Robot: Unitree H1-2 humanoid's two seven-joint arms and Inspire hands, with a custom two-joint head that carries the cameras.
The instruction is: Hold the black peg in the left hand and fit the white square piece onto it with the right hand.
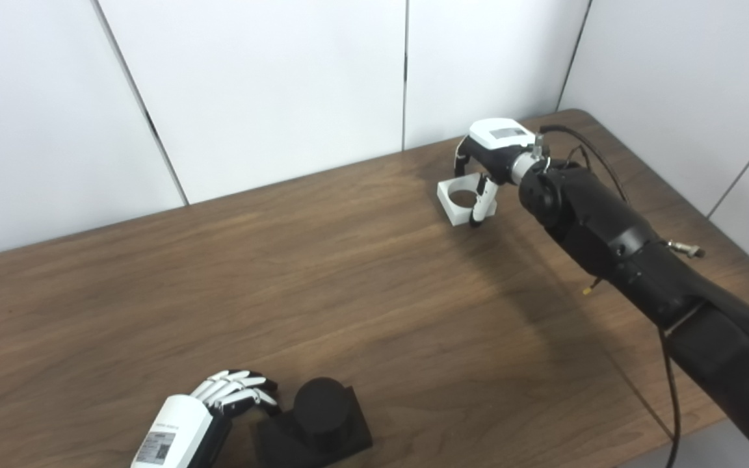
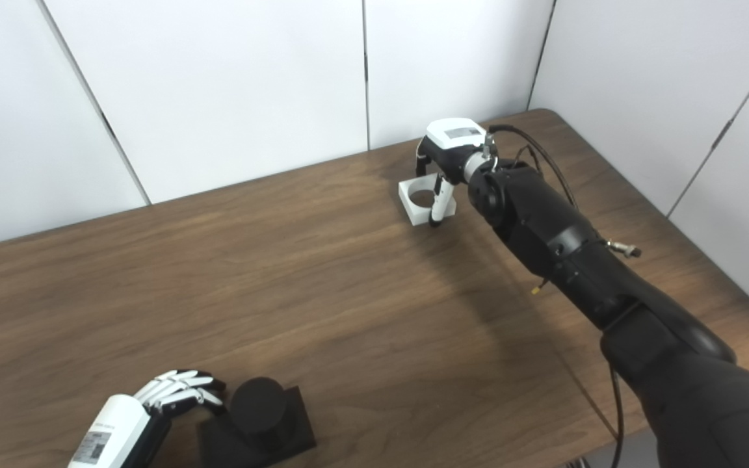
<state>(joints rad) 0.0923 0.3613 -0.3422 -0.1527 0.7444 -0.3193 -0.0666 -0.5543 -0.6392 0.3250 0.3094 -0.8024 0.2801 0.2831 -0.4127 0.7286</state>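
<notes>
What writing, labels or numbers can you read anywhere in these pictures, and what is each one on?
No text can be read.
Left hand: a white sticker on its wrist housing with a dark square code and lines of print, too small and blurred to read.
Right hand: a grey label panel on the back, too blurred to read.
Black peg, white square piece and table: no markings visible.

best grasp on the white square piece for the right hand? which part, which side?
Judging from its pose, take the white square piece by two opposite outer walls, coming from above. It lies flat on the table with its round hole facing up, so the flat sides give parallel faces. The right hand is already over it, fingers around the walls.
</notes>
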